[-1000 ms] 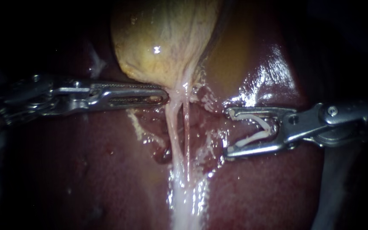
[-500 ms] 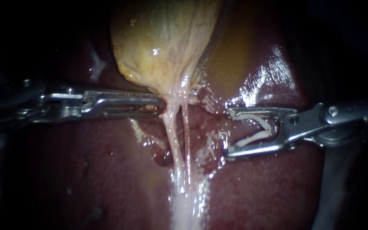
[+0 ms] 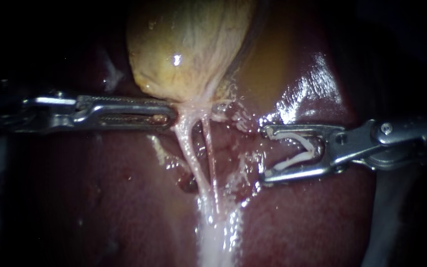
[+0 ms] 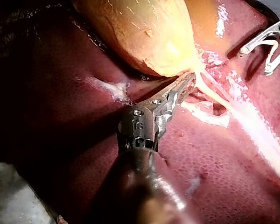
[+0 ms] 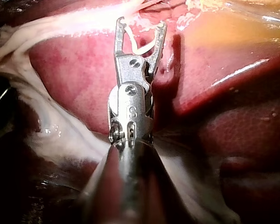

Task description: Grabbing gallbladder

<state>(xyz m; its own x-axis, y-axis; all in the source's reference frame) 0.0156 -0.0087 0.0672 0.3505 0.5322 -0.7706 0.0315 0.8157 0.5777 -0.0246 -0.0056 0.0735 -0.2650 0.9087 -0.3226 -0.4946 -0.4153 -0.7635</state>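
The gallbladder point(image 3: 189, 49), yellow and rounded, lies on the dark red liver point(image 3: 100, 198) in the upper middle of the endoscope view and narrows at its lower end into pale strands of tissue point(image 3: 193, 153) that run down to a broad white band point(image 3: 216, 237). The left instrument point(image 3: 171, 111) comes in level from the left, and its hand is closed, the two long jaws lying almost together with the narrow lower end of the gallbladder pinched at their tip. The pale tissue there fans out from the tip and leans toward it. The left wrist view shows the same hold: the tip meets the tapered end of the gallbladder right where the strands begin. The right instrument point(image 3: 268, 154) comes in from the right and sits over the liver, apart from the strands and well clear of the gallbladder. Its hand stands wide, with a bent white clip point(image 3: 297, 159) seated between the jaws, one leg lying against each jaw.
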